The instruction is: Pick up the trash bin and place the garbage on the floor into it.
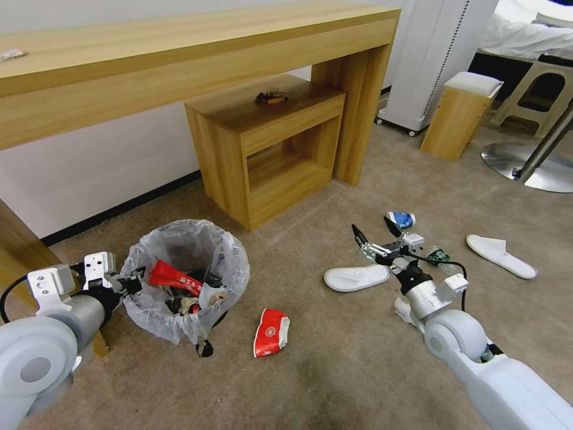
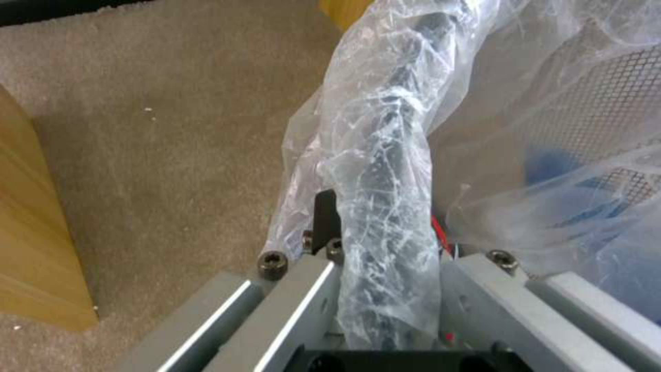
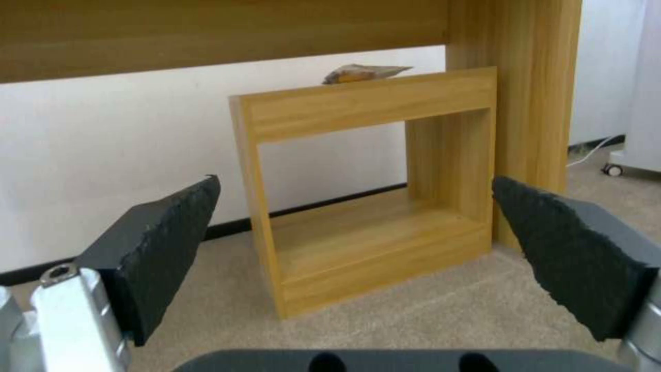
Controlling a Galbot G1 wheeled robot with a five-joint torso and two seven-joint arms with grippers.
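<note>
Head view: the trash bin (image 1: 188, 272) is held above the beige carpet floor (image 1: 358, 370) at about 8 o'clock of the scene, its white plastic liner (image 1: 230, 251) billowing over the rim. Red wrappers and other litter already lie inside. The left gripper (image 1: 132, 284) sits at the bin's 9 o'clock edge, clamped on the rim, probably so the bin can be carried toward the remaining garbage instead of ferrying each piece across. A crushed red paper cup (image 1: 270, 332) lies just beside the bin at its 4 o'clock. Farther right, the right gripper (image 1: 376, 234) hangs above the carpet with its jaws spread wide and nothing between them. Below it lies a white slipper (image 1: 357, 278), with a blue cup (image 1: 401, 219) at its 1 o'clock. A second slipper (image 1: 500, 255) rests well apart at 3 o'clock.

Left wrist view: the bagged rim (image 2: 386, 181) runs straight between the closed fingers (image 2: 327, 217), liner bunched around the black edge, which gives a firm hold on a thin wall. The mesh side of the bin (image 2: 592, 103) shows through the plastic.

Right wrist view: both black pads (image 3: 175, 248) stand far apart, empty, aimed at the small wooden shelf unit (image 3: 365, 191) under the desk (image 3: 206, 31); this pose looks like readiness for a next pick.
</note>
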